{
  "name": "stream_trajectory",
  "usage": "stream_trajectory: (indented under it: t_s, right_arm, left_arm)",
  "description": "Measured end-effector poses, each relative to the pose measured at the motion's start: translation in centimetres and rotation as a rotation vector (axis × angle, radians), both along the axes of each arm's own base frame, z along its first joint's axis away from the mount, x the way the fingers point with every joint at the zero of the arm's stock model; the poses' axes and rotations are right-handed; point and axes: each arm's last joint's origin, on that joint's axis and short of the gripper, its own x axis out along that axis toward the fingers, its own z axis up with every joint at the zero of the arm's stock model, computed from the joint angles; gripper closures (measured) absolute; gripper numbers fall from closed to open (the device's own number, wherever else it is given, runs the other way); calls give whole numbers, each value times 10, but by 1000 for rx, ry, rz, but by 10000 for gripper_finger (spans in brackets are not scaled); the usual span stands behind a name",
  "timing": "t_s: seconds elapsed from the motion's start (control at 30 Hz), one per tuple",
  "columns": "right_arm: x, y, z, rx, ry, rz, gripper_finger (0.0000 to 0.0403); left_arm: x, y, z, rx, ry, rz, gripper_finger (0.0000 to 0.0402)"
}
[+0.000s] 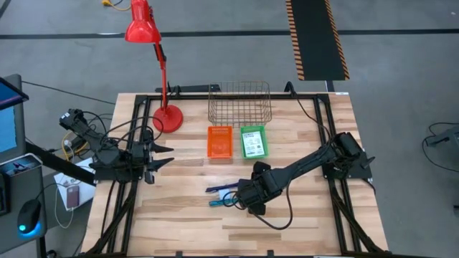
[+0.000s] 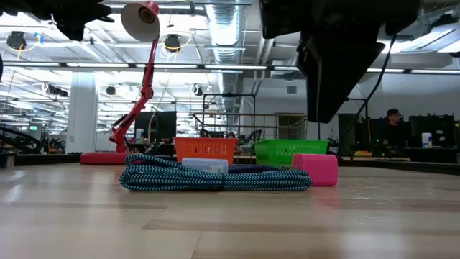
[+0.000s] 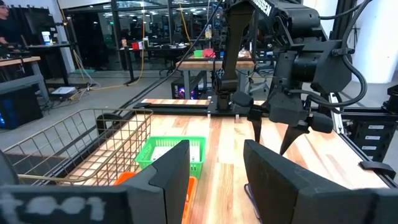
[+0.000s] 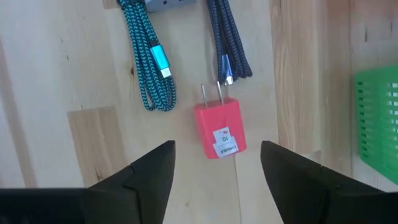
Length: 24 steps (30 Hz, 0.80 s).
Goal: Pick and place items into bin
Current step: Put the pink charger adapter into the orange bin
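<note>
Bright even overhead light, soft shadows, blurred foreground

right end effector [image 4: 214, 165] open above charger [image 4: 219, 127] | cables [image 4: 149, 56] beside | elsewhere bins, wire basket, red lamp

Two black jointed arms [image 1: 301, 166], black cables trailing, flat wedge-shaped pincer fingers [image 4: 146, 171].
</note>
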Motion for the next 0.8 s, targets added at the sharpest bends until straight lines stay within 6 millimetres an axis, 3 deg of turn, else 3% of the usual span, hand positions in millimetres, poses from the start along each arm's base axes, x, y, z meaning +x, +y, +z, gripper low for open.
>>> stream_trajectory:
  t_s: [0.4,0.8]
  right_arm:
    - [-1,2,0,-7,-1,0,171]
    - [-8,14,0,-35,27,138,171]
  left_arm:
    - [0,0,0,0,3,0,260]
    - [0,0,0,-16,1,1,260]
